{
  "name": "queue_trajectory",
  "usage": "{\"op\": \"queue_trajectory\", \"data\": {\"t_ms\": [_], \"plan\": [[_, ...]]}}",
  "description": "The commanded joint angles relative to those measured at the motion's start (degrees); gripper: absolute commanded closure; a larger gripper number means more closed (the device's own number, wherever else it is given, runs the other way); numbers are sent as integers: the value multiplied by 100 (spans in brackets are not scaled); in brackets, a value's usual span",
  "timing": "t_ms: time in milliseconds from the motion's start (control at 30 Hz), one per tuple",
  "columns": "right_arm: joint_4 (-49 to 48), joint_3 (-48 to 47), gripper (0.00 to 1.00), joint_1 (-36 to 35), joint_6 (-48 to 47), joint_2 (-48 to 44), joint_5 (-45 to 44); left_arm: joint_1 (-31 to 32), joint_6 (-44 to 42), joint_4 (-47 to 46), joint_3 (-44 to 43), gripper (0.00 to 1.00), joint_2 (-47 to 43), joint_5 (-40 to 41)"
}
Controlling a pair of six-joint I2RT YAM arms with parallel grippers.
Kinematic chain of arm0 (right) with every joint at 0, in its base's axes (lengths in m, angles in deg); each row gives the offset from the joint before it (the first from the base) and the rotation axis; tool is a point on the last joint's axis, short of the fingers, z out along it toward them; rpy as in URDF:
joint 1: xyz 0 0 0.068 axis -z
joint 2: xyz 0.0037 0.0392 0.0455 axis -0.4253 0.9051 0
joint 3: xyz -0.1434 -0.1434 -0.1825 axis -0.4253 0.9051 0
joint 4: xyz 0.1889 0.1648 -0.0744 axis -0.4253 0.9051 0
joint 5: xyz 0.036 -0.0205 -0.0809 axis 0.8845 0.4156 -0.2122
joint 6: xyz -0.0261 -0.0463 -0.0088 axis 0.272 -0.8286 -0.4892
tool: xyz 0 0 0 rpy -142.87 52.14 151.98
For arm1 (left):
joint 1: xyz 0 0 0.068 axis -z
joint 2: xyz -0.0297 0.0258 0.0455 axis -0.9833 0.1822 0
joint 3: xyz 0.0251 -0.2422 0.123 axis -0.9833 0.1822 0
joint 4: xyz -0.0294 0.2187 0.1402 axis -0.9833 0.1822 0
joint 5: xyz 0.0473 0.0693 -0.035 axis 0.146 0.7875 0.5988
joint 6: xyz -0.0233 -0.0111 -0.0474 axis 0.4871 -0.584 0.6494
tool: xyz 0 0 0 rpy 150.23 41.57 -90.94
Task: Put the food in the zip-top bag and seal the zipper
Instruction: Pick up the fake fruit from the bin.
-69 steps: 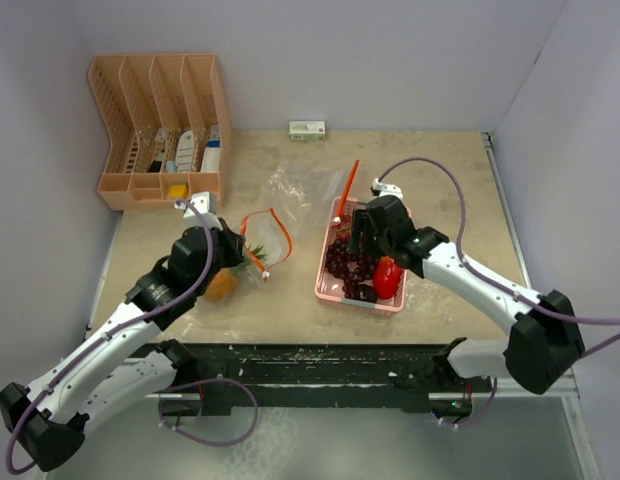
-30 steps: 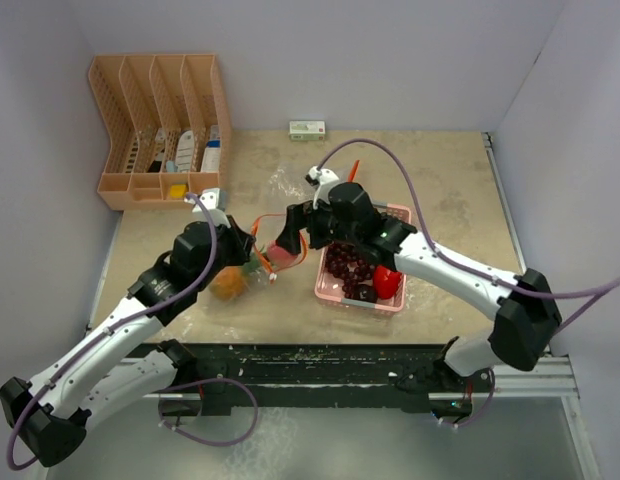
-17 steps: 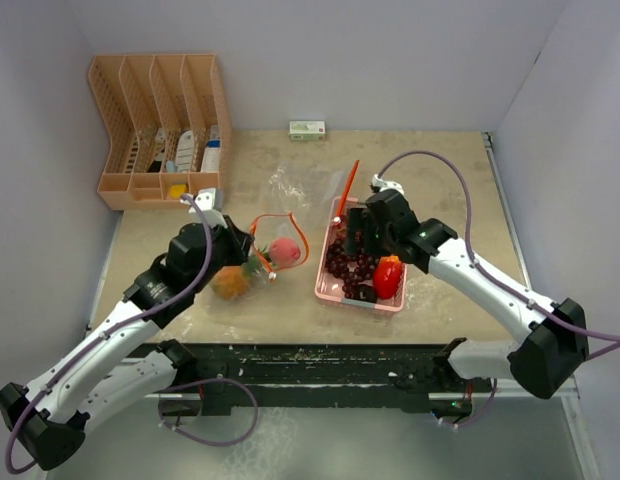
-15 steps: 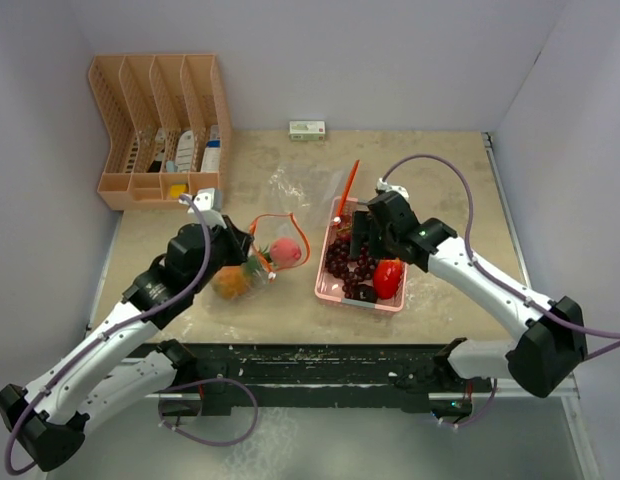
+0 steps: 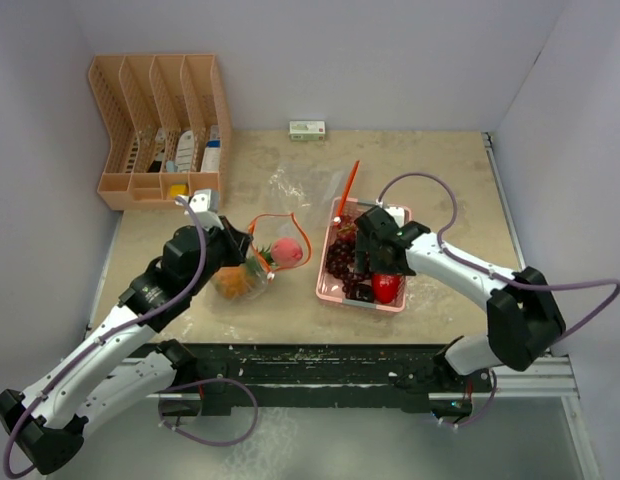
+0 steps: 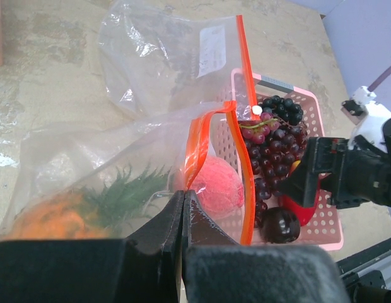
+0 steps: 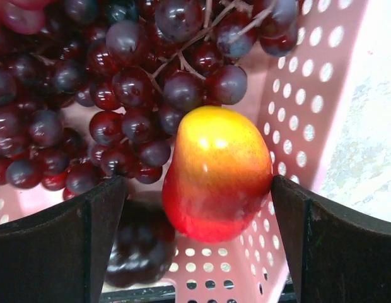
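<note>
Red-orange fruit [image 7: 217, 173] sits between the spread fingers of the right pincer [image 7: 197, 189], which stands wide over the pink tray [image 7: 309, 76]. Grape bunches [image 7: 88, 95] lie just beyond its tips. Peach [image 6: 217, 189] and pineapple [image 6: 63, 218] lie inside the zip-top bag [image 6: 88, 158], just ahead of the left pincer [image 6: 183, 205], which is clamped tight on the bag's orange-edged mouth.

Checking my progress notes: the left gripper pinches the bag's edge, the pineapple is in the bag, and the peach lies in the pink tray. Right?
Wrong on the peach: it is in the bag too, not the pink tray, as the left wrist view shows. The left gripper does pinch the bag's edge; the pineapple is inside.
</note>
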Motion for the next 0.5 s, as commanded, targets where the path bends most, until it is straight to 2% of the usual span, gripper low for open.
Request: {"op": "queue_trajectory", "data": {"t_ms": [0, 167, 267, 333, 467], "plan": [[-188, 190, 0, 30, 193, 294, -184, -7, -54, -335, -9, 100, -47, -86], [-651, 435, 2, 26, 135, 398, 193, -10, -33, -257, 10, 100, -56, -29], [-740, 509, 9, 27, 113, 411, 235, -6, 0, -246, 30, 100, -52, -14], [-765, 552, 18, 27, 100, 359, 239, -8, 18, -243, 32, 100, -25, -17], [-739, 598, 48, 27, 104, 103, 253, -8, 12, -286, 18, 100, 58, -17]]}}
